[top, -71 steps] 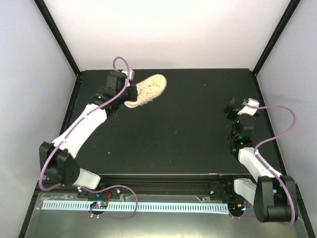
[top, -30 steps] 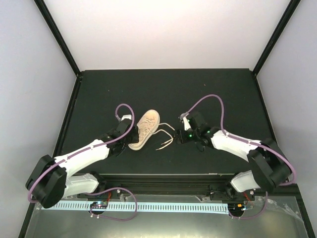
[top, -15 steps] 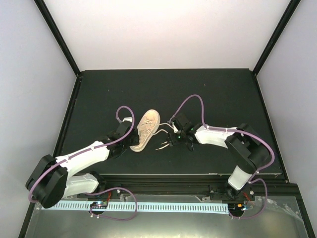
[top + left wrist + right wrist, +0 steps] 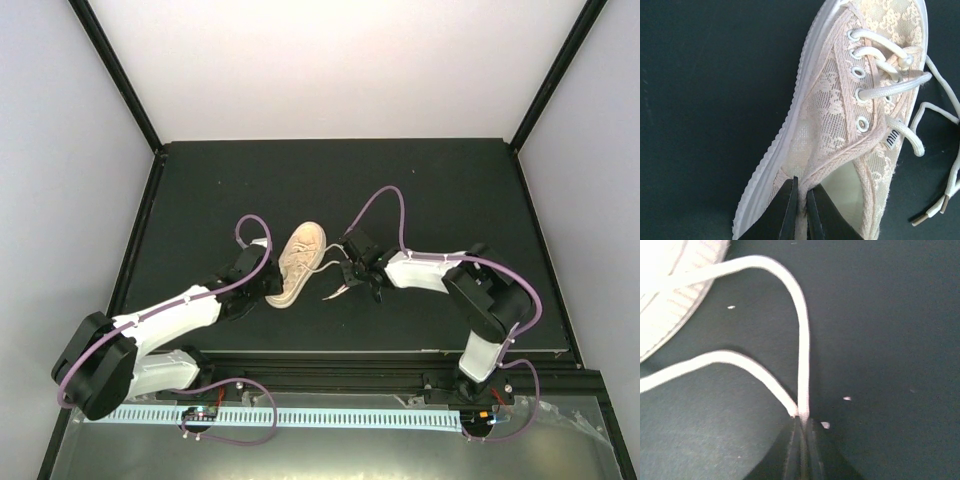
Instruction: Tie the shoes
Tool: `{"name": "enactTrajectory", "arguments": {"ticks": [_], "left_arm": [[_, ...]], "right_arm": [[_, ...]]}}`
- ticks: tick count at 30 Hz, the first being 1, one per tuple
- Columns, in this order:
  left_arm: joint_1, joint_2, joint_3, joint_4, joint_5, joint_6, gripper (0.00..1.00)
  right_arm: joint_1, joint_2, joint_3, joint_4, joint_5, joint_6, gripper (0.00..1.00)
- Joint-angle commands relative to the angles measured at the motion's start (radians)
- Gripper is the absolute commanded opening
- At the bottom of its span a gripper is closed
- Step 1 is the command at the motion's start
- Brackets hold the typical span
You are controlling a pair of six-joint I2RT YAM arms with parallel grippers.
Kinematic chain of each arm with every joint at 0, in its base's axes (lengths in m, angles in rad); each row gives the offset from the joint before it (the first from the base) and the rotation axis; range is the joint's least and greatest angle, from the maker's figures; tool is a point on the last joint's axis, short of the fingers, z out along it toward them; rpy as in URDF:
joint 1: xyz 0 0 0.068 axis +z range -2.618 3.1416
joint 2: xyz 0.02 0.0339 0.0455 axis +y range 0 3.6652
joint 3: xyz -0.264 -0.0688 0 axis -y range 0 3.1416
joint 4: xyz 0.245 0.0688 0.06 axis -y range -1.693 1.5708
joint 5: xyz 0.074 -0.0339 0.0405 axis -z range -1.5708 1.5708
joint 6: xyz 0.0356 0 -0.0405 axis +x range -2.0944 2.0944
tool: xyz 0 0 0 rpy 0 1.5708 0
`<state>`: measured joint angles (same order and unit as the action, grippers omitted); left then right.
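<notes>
Two things worth flagging. The right tool [image 4: 352,281] was spread wide beside the loose lace a moment ago. Now its tips are pressed together on the lace [image 4: 803,340], low on the tabletop [image 4: 300,180] just right of the shoe [image 4: 297,263]. In the right wrist view two strands run straight into the closed tips. I can't tell if both are really caught or only one.

The shoe has barely moved. It lies near the front middle of the tabletop, toe pointing away and a bit right. The left tool [image 4: 800,212] stays clamped on the heel rim, pinching the fabric edge and basically acting as an anchor.

My read is that the setup part is done: shoe pinned, lace grabbed. The actual tying hasn't started, since the lace is still loose and there's no knot or loop anywhere. Next it probably needs to pull that strand clear without dragging the shoe.

Containers: none in sight. The only hollow thing is the shoe, and nothing shows inside its opening.
</notes>
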<state>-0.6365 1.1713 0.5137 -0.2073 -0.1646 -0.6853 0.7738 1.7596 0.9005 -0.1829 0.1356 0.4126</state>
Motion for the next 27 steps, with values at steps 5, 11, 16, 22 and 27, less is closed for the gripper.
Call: {"name": "enactTrajectory", "arguments": {"ticks": [5,11,16,22,27], "left_arm": [[-0.094,-0.023,-0.009,0.075,0.146,-0.127,0.11],[-0.241,-0.011,0.057,0.063,0.170,-0.184,0.35],[-0.263,-0.050,0.063,0.007,0.142,-0.166,0.57],[-0.222,-0.166,0.032,-0.002,0.049,-0.014,0.76],[-0.120,-0.182,0.027,0.020,0.116,0.085,0.81]], "right_arm": [[-0.014,-0.194,-0.042,-0.030,0.157,0.033,0.02],[-0.017,-0.374,-0.057,-0.111,0.181,-0.020,0.02],[-0.016,-0.481,-0.096,-0.185,0.184,-0.017,0.02],[-0.016,-0.509,-0.177,-0.221,0.093,0.046,0.01],[-0.016,-0.518,-0.264,-0.208,-0.012,0.102,0.36]]}}
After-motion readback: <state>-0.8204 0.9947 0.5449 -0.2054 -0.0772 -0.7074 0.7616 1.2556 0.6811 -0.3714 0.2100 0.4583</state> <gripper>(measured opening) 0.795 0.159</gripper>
